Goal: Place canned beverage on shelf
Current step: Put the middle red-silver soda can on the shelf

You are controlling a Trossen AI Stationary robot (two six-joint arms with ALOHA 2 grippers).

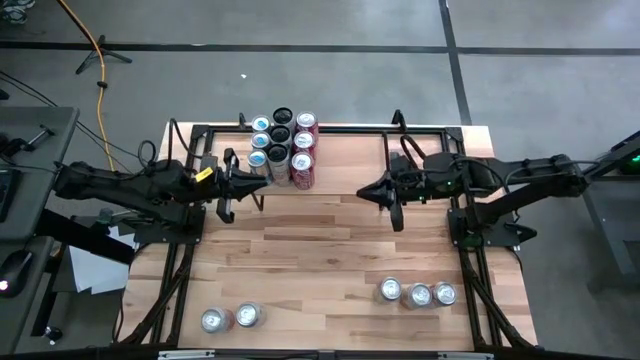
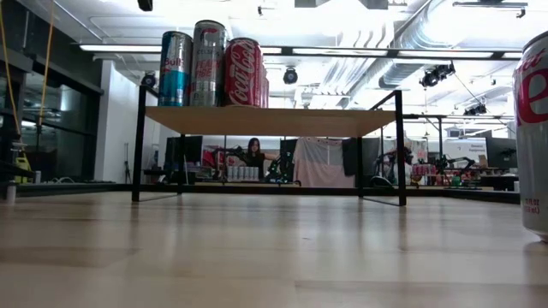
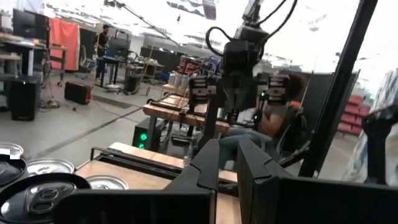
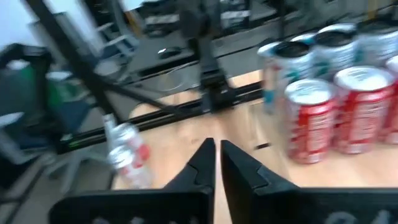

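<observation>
The shelf, a light wood plank on thin black legs, stands along the table's far edge; the low view shows the shelf from the side. Several canned beverages stand upright on its left end, red, silver and blue ones. My left gripper is shut and holds nothing, just near of those cans, whose tops show beside its fingers. My right gripper is shut and holds nothing, at the shelf's right end, pointing toward the cans.
Two cans stand on the table at the near left and three cans at the near right; one of them fills the low view's right edge. Bare tabletop lies between the shelf and these cans.
</observation>
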